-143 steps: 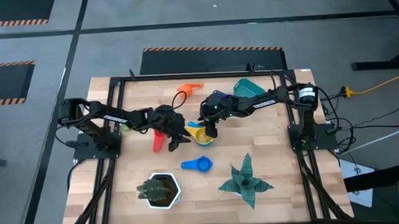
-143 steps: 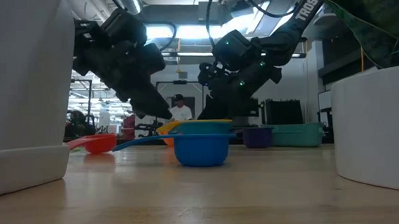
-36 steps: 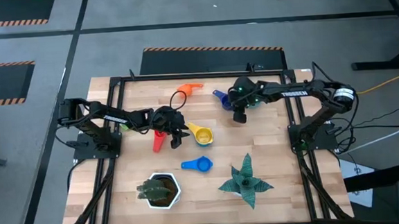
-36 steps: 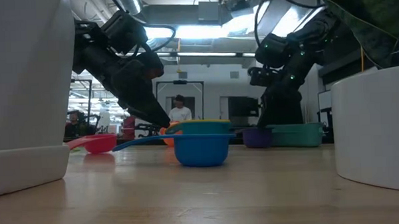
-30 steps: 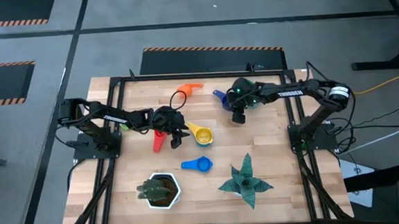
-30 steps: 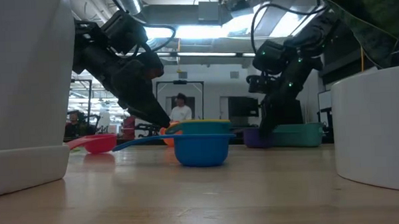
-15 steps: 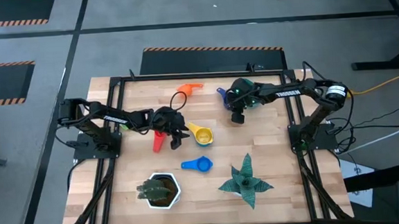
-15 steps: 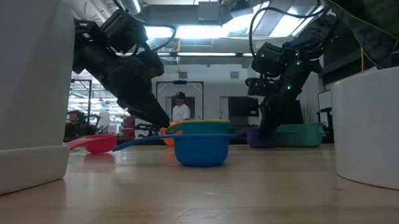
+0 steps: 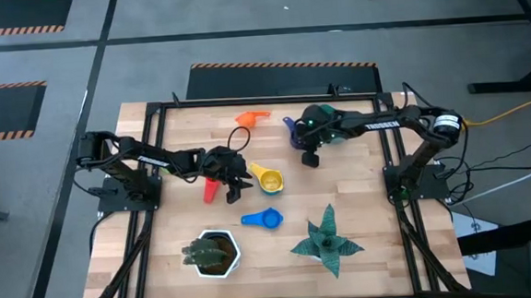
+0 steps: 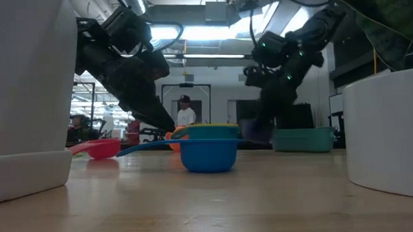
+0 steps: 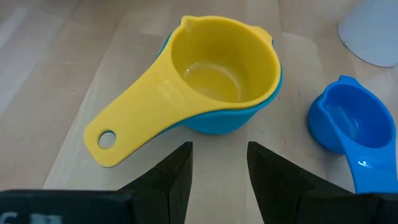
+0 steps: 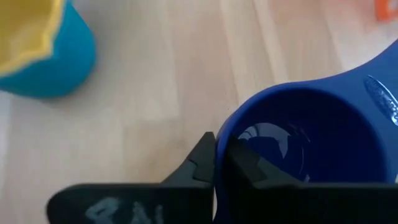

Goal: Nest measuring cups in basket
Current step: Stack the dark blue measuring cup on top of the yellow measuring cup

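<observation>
Right gripper (image 9: 308,156) pinched shut on the dark blue cup (image 12: 298,146) rim, basket (image 10: 304,139) just right, upper centre-right.

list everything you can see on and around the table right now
table: 1, light wood, under both arms
orange cup: 1, orange, far edge of the table
dark blue cup: 1, dark blue, its rim pinched in the right gripper, near the far edge
yellow cup: 1, yellow, nested in a teal cup, table centre
red cup: 1, red, beside the left gripper
blue cup: 1, mid blue, nearer than the yellow cup
basket: 1, teal, far right, mostly hidden by the right arm from above
white pot: 1, white with a dark plant, near left
star plant: 1, green, near right
person: 1, in the room behind
left gripper: open, facing the yellow cup
right gripper: shut on the dark blue cup
</observation>
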`<action>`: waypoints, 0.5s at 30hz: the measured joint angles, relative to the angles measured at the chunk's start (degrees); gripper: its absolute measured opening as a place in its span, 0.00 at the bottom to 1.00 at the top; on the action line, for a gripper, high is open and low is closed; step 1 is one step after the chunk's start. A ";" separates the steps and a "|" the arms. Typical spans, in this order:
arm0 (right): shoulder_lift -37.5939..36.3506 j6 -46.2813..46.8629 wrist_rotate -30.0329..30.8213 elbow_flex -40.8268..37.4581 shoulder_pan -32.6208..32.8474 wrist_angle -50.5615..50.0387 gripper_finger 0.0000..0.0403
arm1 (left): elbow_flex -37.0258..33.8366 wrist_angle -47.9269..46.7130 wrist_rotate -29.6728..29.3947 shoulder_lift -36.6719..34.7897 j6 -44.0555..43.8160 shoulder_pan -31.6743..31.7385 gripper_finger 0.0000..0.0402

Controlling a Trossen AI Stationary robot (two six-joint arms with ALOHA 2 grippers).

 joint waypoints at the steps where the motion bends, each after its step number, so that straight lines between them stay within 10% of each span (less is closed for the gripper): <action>1: 0.00 0.02 0.04 0.97 0.80 -0.60 0.04 | 0.00 0.00 -0.03 0.00 0.00 0.01 0.36; 15: -0.09 1.53 -0.02 8.49 13.79 1.36 0.05 | 0.00 -0.04 -1.20 0.00 0.00 0.02 0.36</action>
